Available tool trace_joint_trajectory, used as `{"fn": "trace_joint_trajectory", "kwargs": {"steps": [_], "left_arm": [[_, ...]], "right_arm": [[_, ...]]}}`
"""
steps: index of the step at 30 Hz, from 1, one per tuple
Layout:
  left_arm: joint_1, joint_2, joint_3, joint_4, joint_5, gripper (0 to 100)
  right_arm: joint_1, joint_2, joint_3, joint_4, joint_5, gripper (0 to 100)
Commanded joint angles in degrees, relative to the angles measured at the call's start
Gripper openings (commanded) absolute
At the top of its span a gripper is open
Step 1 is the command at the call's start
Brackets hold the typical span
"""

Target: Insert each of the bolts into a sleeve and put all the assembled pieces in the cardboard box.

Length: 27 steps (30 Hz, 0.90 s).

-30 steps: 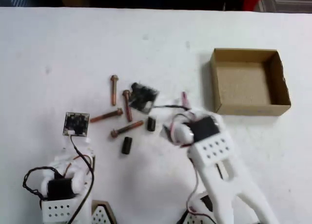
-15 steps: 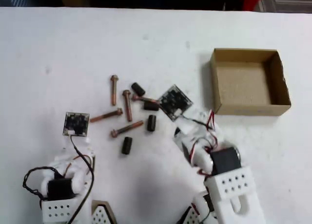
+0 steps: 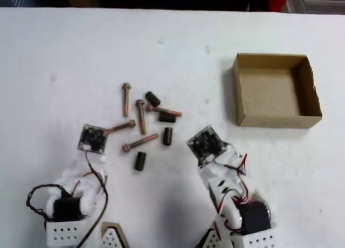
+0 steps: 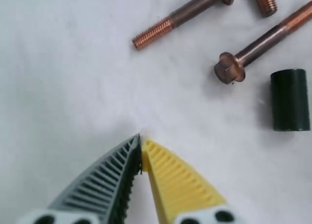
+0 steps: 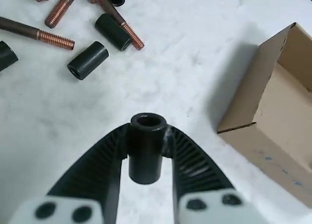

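Left the cardboard box (image 3: 275, 120) empty, nothing assembled yet. Held the right gripper (image 5: 146, 136) near, left of the box, clamped on one black sleeve (image 5: 146, 158), bore outward, seemingly presented for a bolt. Set the left gripper (image 4: 141, 142) farther left, pinched shut and empty, facing loose bolts (image 4: 258, 47).

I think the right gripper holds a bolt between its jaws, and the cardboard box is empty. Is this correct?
Not fully. The right gripper holds a black sleeve between its jaws, not a bolt; the right wrist view shows this. The box is empty, as you say.
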Motion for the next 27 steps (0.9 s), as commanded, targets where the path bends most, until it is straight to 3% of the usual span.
{"fn": "trace_joint_trajectory", "kwargs": {"steps": [1, 5, 10, 27], "left_arm": [[0.84, -0.4, -0.09, -5.98, -5.8, 3], [0.84, -0.4, -0.09, -8.44, -7.65, 3], [0.75, -0.4, -0.35, -7.03, -7.74, 3], [0.75, -0.4, -0.53, -11.34, -8.18, 3]], "right_arm": [[0.75, -0.84, 1.14, 0.66, -0.62, 2.1], [1.19, 1.01, 1.85, -0.13, -4.84, 2.1], [4.79, 1.71, 4.57, -2.95, -5.01, 2.1], [6.2, 1.63, 11.25, -9.01, -5.1, 1.8]]}}
